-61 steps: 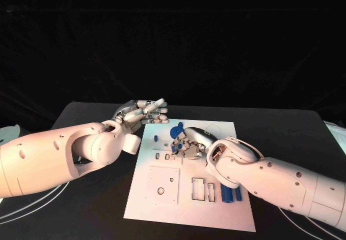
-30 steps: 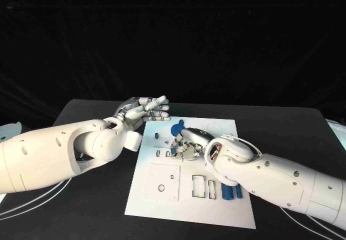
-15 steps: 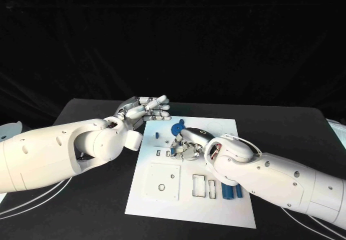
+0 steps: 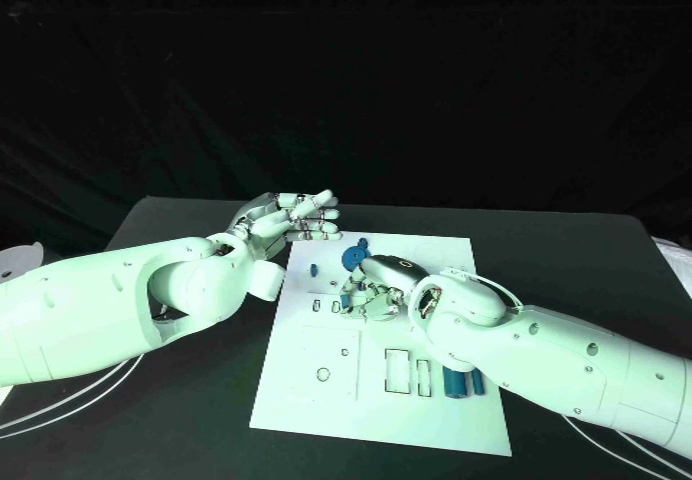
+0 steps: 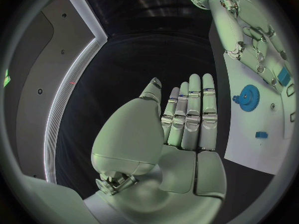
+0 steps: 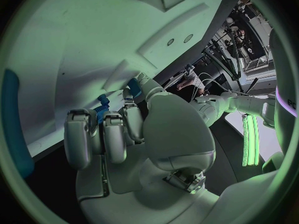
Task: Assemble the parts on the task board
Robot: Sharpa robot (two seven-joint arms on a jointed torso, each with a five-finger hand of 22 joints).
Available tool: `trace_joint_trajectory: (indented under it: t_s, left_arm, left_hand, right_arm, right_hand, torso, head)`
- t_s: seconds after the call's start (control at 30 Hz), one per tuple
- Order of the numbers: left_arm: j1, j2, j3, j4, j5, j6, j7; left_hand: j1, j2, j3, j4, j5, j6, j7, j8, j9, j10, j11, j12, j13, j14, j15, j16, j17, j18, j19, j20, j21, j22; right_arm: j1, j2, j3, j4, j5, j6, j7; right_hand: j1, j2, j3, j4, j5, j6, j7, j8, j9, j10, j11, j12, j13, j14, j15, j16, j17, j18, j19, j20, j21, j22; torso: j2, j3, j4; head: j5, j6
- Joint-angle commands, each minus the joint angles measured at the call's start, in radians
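blue part (image 6: 101,106) stays pinched under the right hand (image 4: 372,290), still above the task board (image 4: 378,410); left hand (image 4: 289,222) stays open.

Two white arms with smooth, rounded shells, dotted with small dark screw holes along the forearms. The left hand (image 4: 289,220) is white, its fingers (image 5: 190,112) built of pale segments with silver metal joints between them and exposed screws at the wrist. The right hand (image 4: 372,290) is likewise segmented, with a smooth domed back and metal fittings at its base.
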Motion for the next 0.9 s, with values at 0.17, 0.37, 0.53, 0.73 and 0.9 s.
trace_joint_trajectory:
  t_s: [0.17, 0.37, 0.53, 0.73, 0.9]
  left_arm:
    - [0.001, 0.002, 0.001, 0.0, 0.003, 0.014, 0.006]
    - [0.001, 0.003, 0.001, -0.001, 0.003, 0.015, 0.005]
    - [0.001, 0.004, 0.001, -0.005, 0.002, 0.017, -0.005]
    - [0.001, 0.008, 0.001, -0.024, -0.076, 0.035, -0.084]
    - [0.001, 0.019, 0.0, -0.048, -0.204, 0.038, -0.211]
  left_hand:
    - [0.008, 0.002, 0.0, -0.004, 0.001, -0.009, -0.001, -0.003, 0.001, -0.009, -0.001, -0.005, 0.002, -0.003, 0.001, -0.002, 0.001, 0.012, 0.001, 0.005, -0.002, -0.002]
    - [0.008, 0.002, 0.0, -0.004, 0.001, -0.009, -0.001, -0.003, 0.001, -0.009, -0.001, -0.005, 0.002, -0.003, 0.001, -0.002, 0.001, 0.012, 0.001, 0.005, -0.002, -0.002]
    - [0.008, 0.003, 0.0, -0.005, 0.001, -0.009, -0.001, -0.003, 0.001, -0.009, -0.001, -0.005, 0.002, -0.003, 0.001, -0.003, 0.002, 0.012, 0.002, 0.005, -0.002, -0.002]
    - [-0.001, 0.004, -0.008, -0.005, -0.001, 0.013, -0.021, 0.003, 0.005, 0.035, -0.027, 0.006, 0.009, 0.126, -0.035, 0.065, 0.062, 0.016, 0.094, -0.03, 0.052, 0.023]
    - [-0.012, -0.01, -0.026, 0.008, -0.004, 0.023, -0.056, 0.002, 0.005, 0.15, -0.08, 0.056, 0.046, 0.293, -0.088, 0.572, 0.463, 0.016, 0.265, -0.1, 0.203, 0.103]
  right_arm:
    - [-0.006, -0.002, -0.005, 0.001, -0.021, 0.001, -0.031]
    - [-0.006, -0.005, -0.005, 0.008, -0.024, -0.068, -0.011]
    - [-0.007, -0.019, -0.005, 0.023, 0.015, -0.2, 0.081]
    - [-0.001, -0.073, 0.004, 0.074, 0.141, -0.238, 0.269]
    - [0.021, -0.157, 0.014, 0.159, 0.218, -0.192, 0.336]
  right_hand:
    - [-0.01, -0.005, -0.017, 0.005, -0.001, -0.01, -0.002, 0.001, 0.001, -0.013, 0.001, -0.013, 0.065, 0.099, 0.009, -0.003, 0.247, 0.0, 0.016, 0.007, -0.004, 0.049]
    - [-0.032, -0.016, -0.05, 0.026, -0.013, -0.02, -0.001, 0.002, 0.001, -0.017, 0.002, -0.019, 0.059, 0.099, 0.01, -0.003, 0.246, 0.001, 0.014, 0.009, -0.006, 0.045]
    - [-0.034, -0.026, -0.087, 0.045, -0.014, -0.059, 0.008, -0.004, -0.005, -0.025, 0.01, -0.029, 0.051, 0.1, 0.016, -0.001, 0.252, 0.002, 0.011, 0.012, -0.011, 0.037]
    - [0.008, -0.027, -0.175, 0.097, -0.031, -0.14, 0.03, -0.001, -0.006, -0.046, 0.033, -0.048, 0.035, 0.102, 0.035, 0.004, 0.259, 0.004, 0.006, 0.032, -0.016, 0.03]
    - [0.028, -0.023, -0.213, 0.119, -0.046, -0.143, 0.033, -0.001, -0.004, -0.054, 0.034, -0.055, 0.027, 0.102, 0.038, 0.004, 0.259, 0.005, 0.004, 0.035, -0.018, 0.027]
  torso:
    - [0.001, 0.0004, -0.0001]
    - [0.0, 0.0004, -0.0003]
    - [0.0, 0.0013, 0.0]
    - [-0.003, 0.001, -0.0015]
    - [-0.01, 0.0019, -0.0012]
  head:
    - [0.0, 0.0]
    - [-0.001, 0.0]
    - [-0.001, 0.001]
    - [0.002, 0.005]
    - [0.003, 0.007]
